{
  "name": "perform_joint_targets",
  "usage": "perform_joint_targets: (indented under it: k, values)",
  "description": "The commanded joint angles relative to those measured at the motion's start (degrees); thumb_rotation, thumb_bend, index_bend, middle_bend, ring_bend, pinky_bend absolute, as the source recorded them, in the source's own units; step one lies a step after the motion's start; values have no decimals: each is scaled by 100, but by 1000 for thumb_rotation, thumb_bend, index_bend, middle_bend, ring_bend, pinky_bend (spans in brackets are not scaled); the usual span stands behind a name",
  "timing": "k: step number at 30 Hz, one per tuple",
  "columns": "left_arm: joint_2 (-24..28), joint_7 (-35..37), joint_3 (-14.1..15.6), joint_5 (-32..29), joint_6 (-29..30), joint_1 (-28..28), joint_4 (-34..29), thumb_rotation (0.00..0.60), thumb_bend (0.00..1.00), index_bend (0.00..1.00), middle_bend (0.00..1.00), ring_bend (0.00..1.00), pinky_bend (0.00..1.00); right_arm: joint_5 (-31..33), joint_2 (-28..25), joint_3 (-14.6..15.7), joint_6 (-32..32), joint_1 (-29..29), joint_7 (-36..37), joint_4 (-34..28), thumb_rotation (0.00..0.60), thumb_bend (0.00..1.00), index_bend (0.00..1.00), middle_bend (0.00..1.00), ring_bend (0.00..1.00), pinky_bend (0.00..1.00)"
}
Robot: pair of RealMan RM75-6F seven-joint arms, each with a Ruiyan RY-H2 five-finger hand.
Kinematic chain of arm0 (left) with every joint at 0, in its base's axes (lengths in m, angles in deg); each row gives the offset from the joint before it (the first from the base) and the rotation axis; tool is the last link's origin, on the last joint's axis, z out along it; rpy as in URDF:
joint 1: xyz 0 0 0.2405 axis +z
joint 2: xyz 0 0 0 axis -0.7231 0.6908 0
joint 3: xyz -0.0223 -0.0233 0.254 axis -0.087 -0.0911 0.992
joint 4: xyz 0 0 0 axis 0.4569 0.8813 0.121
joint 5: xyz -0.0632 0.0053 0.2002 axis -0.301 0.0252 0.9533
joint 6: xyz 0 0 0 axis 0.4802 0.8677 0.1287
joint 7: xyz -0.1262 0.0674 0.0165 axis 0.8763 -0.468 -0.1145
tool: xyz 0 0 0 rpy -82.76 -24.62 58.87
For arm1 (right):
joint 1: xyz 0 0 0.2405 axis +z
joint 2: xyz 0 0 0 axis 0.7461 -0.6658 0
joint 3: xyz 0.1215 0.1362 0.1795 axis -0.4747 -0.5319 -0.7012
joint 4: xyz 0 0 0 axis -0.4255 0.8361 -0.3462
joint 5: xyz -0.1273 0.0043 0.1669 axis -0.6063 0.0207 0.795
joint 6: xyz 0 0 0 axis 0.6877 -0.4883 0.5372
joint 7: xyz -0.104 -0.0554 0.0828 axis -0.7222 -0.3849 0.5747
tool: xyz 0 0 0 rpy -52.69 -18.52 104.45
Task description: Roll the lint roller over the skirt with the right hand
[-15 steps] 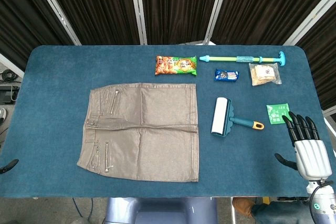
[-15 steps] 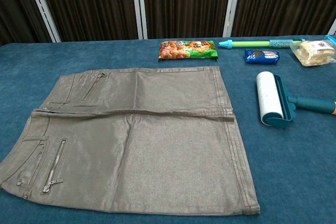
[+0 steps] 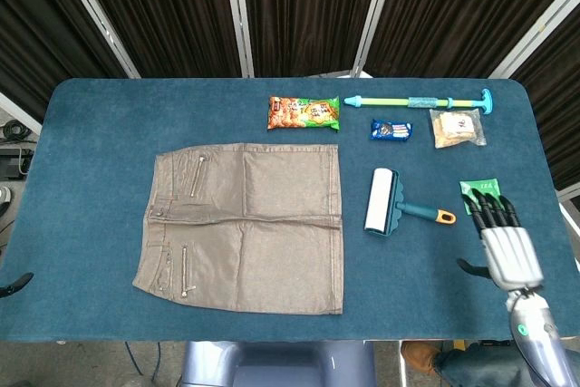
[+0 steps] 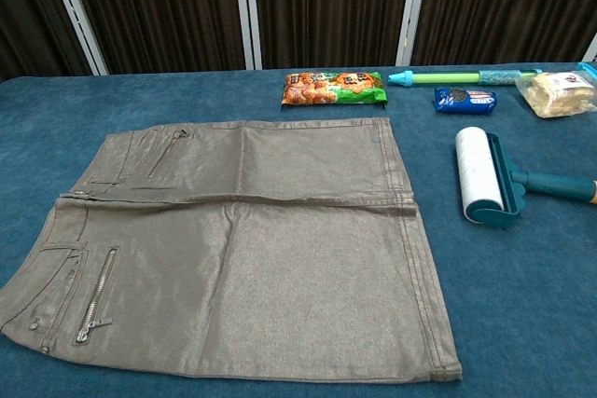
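A brown-grey skirt [image 3: 245, 224] lies flat on the blue table, waistband to the left; the chest view shows the skirt [image 4: 242, 240] filling the near table. The lint roller [image 3: 385, 203], a white roll in a teal frame with an orange-tipped handle, lies just right of the skirt, seen as the lint roller [image 4: 490, 176] at the right edge of the chest view. My right hand [image 3: 506, 244] hovers open near the table's right front, fingers extended, a short way right of the handle tip and holding nothing. A dark tip at the left table edge may be my left hand [image 3: 14, 284].
At the back lie a snack bag [image 3: 304, 113], a green and blue water pump toy [image 3: 417, 101], a small blue cookie pack [image 3: 391, 130] and a clear bag of biscuits [image 3: 456, 128]. A green sachet [image 3: 478, 193] sits just ahead of my right fingers.
My right hand has moved left and forward, toward the roller's handle, and its fingers now hover well above the table near the green sachet. Nothing on the table has shifted.
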Motion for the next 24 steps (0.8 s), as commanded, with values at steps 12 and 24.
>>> perform_joint_targets:
  k: [12,24]
  values:
    - [-255,-501,-181,-693,-582,-274,79,600,0,0,0,0,0,1566,1823,-481,2140,1588,-1092,2256,600,258,16,60,0,25]
    - [-305,-595,-182,-742,-642,-316,85,600,0,0,0,0,0,1885,2245,-417,2425,1737,-1190,2980,600,321,80,108,0,26]
